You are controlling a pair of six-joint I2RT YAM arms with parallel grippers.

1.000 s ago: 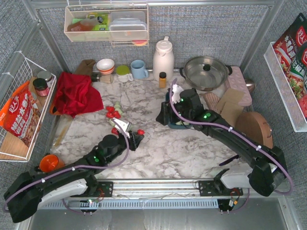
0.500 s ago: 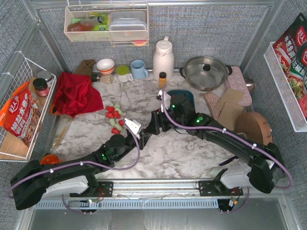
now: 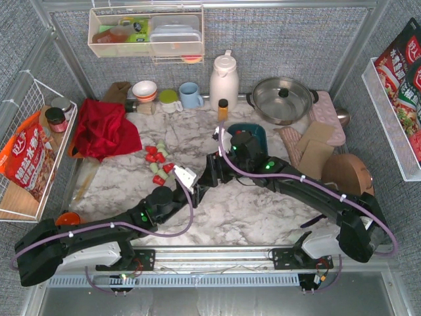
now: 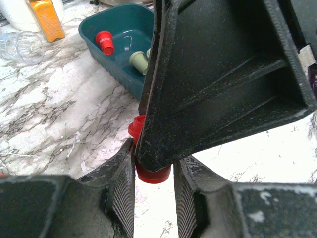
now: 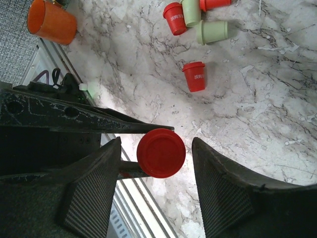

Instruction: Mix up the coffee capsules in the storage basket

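Note:
My left gripper (image 4: 154,159) is shut on a red coffee capsule (image 4: 151,173), held above the marble top at mid-table. My right gripper (image 5: 157,148) stands open around that same capsule (image 5: 161,152), with a gap on each side. In the top view the two grippers meet, left (image 3: 197,187) and right (image 3: 209,176). The teal storage basket (image 4: 115,74) holds a red capsule (image 4: 104,41) and a mint one (image 4: 138,62); from above the basket (image 3: 255,130) is half hidden by the right arm. Several loose red and mint capsules (image 3: 158,161) lie left of the grippers.
An amber bottle (image 3: 223,108), white thermos (image 3: 223,79), steel pot (image 3: 283,99) and blue mug (image 3: 191,94) line the back. A red cloth (image 3: 102,128) lies at the left and an orange cup (image 3: 66,219) at the near left edge. Wire baskets hang on both side walls.
The right gripper moved a little left to the left gripper. The left gripper carried the red capsule right to meet it. The right jaws have narrowed slightly.

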